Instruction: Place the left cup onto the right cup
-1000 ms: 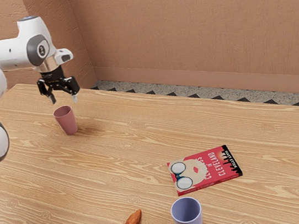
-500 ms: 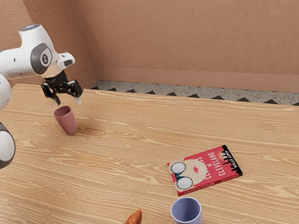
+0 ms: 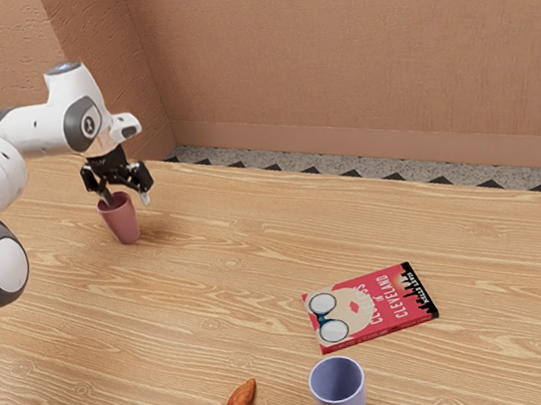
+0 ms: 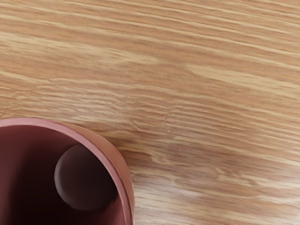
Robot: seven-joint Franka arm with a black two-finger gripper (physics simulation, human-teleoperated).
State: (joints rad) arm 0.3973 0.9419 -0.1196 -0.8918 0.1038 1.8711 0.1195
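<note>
The wooden bench (image 3: 258,255) is carrying everything, with the white arm (image 3: 4,169) reaching over its far corner, well apart from the red book (image 3: 370,306) and the lavender cup (image 3: 338,392) near it. The pink cup (image 3: 120,221) (image 4: 61,173) is sitting upright on the bench, unlifted, and the claw (image 3: 126,197) is hanging spread over its rim, pinching nothing. By my judgement the task is barely starting: gripping, carrying and stacking are all remaining
</note>
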